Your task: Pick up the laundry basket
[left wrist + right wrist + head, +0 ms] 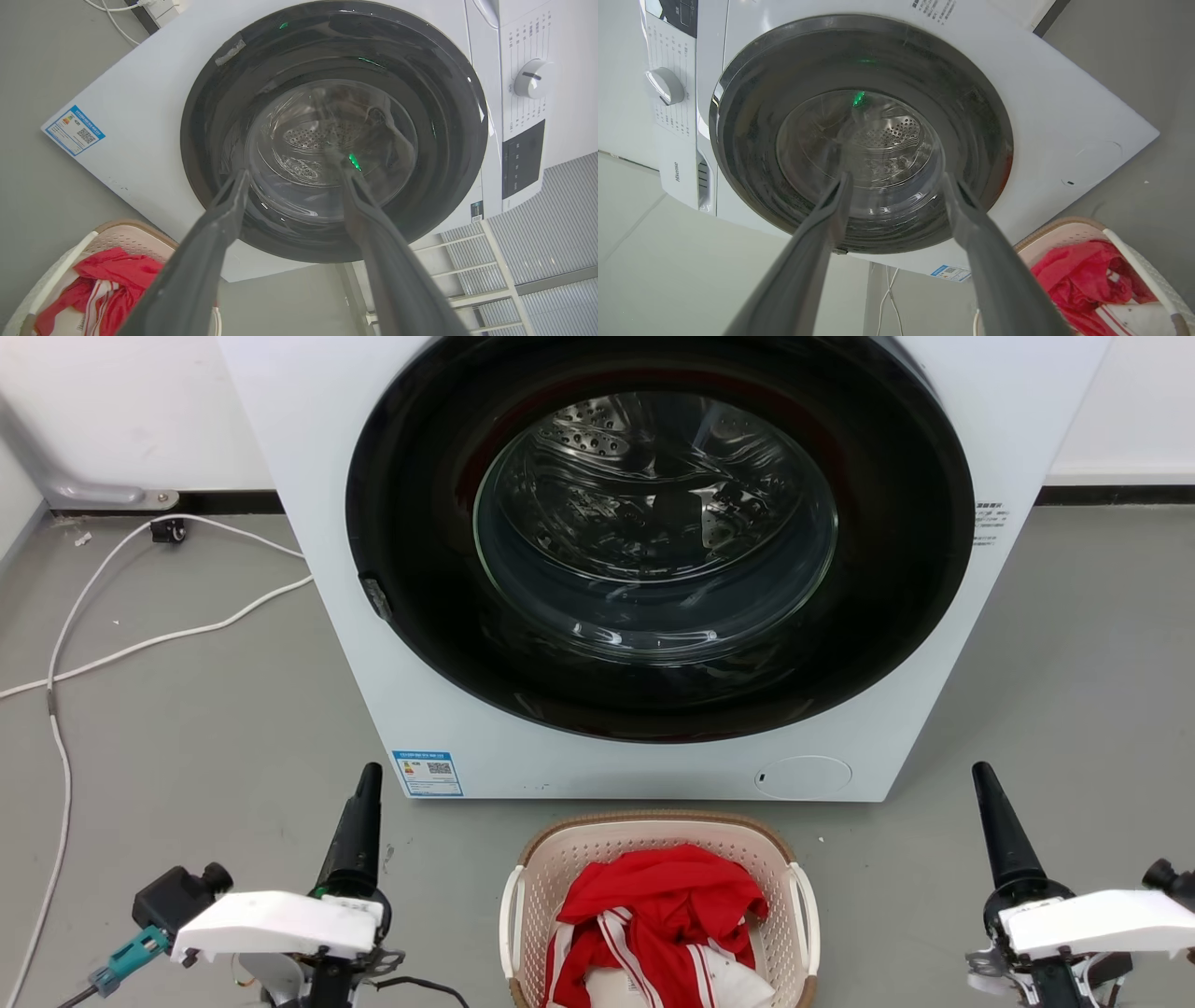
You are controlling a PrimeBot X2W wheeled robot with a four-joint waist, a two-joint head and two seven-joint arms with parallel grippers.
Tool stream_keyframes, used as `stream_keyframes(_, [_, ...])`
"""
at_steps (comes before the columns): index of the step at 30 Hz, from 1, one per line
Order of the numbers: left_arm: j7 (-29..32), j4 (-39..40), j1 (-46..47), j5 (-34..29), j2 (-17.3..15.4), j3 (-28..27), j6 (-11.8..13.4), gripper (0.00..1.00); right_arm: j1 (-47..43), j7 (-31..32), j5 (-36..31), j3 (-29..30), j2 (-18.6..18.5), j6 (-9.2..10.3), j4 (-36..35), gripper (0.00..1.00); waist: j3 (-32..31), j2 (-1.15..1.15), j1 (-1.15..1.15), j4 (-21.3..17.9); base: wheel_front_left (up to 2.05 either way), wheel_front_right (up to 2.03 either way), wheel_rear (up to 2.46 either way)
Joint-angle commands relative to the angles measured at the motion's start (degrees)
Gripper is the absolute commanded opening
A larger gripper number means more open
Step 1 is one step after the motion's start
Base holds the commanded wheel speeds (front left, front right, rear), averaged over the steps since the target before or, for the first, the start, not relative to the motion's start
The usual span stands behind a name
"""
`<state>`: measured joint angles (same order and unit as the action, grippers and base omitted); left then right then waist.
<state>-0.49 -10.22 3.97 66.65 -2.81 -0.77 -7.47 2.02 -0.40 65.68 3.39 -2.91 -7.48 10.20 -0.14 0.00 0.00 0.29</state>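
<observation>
From the head: laundry basket [653, 829] resting on the floor [187, 737], red clothes [658, 896] inside. From the wrists: left gripper [288, 167] and right gripper [897, 179] gaping, empty.

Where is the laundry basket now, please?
In the head view the laundry basket stands at bottom centre, just in front of the washing machine, between the left gripper and the right gripper.

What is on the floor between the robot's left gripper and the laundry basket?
Nothing: only bare grey floor lies between the left gripper and the laundry basket. The head view shows this.
</observation>
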Motion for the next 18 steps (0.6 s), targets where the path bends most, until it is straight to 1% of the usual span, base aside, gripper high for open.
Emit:
stream_keyframes(1, [-0.64, 1.4, 0.57, -3.02, -0.13, 0.34, 0.13, 1.0, -0.02, -0.48, -3.73, -0.04, -0.09, -0.01, -1.52, 1.0, -0.01, 0.0, 0.0, 0.01, 0.0, 0.0, 0.0])
stream_keyframes(9, [-2.36, 2.33, 0.45, -12.88, -0.15, 1.99, 0.82, 1.0, -0.87, -0.93, -14.22, -0.01, -0.08, -0.01, -3.63, 1.0, -0.03, 0.0, 0.0, 0.01, 0.0, 0.0, 0.0])
stream_keyframes(18, [-4.12, 2.76, 0.53, -21.45, -0.59, 3.35, 1.52, 1.0, -1.61, -1.36, -22.81, -0.34, -0.07, -0.01, -5.41, 1.0, 0.03, 0.0, 0.0, -0.01, 0.0, 0.0, 0.0])
